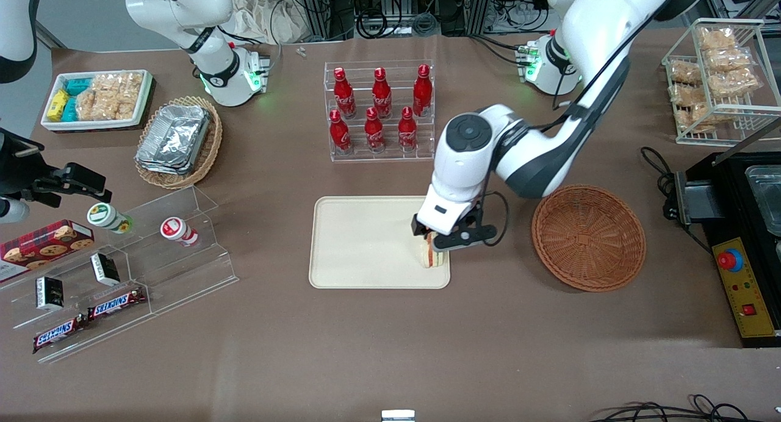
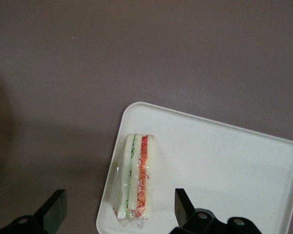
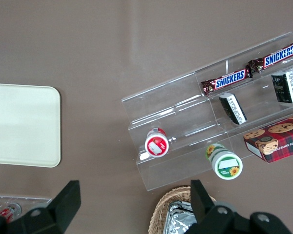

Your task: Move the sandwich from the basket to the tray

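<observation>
I have the left arm's black two-finger gripper (image 1: 434, 244) well above the flat cream-beige rectangular tray (image 1: 360, 239), just right of centre in the front view. Its fingers (image 2: 184, 205) stand apart, above the small triangular wedge sandwich (image 2: 135, 178) of pale bread with red and green filling stripes, not touching it. The sandwich rests on the tray, by the middle of the edge on the working arm's side. The round reddish-brown woven wicker basket (image 1: 588, 237) sits beside the tray, toward the working arm's end.

The left arm's gripper (image 1: 434, 246) is raised, wrist bent downward, fingers spread apart.
</observation>
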Controlling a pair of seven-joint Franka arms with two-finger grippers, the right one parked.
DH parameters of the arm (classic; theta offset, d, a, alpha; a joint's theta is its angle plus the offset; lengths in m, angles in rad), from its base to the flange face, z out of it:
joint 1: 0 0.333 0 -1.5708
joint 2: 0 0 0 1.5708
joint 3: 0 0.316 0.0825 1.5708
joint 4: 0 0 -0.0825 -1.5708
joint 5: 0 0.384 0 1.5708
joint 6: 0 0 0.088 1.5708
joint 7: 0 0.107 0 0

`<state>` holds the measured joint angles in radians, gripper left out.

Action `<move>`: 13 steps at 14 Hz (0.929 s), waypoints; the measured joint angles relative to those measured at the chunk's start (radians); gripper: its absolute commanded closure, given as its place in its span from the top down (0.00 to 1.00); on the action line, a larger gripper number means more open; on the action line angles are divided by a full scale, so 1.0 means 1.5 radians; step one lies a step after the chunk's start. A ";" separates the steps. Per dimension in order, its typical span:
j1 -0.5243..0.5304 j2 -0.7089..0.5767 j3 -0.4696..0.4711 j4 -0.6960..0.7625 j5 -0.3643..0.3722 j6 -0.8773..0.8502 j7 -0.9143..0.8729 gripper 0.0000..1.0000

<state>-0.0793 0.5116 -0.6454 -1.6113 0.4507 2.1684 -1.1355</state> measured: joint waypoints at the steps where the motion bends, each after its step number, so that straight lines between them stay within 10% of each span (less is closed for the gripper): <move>1: 0.009 -0.023 -0.001 0.000 -0.021 -0.015 0.000 0.99; 13: 0.172 -0.242 0.027 0.004 -0.262 -0.325 0.325 0.99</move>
<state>0.1788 0.1485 -0.6046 -1.6054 0.0572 1.6813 -0.6476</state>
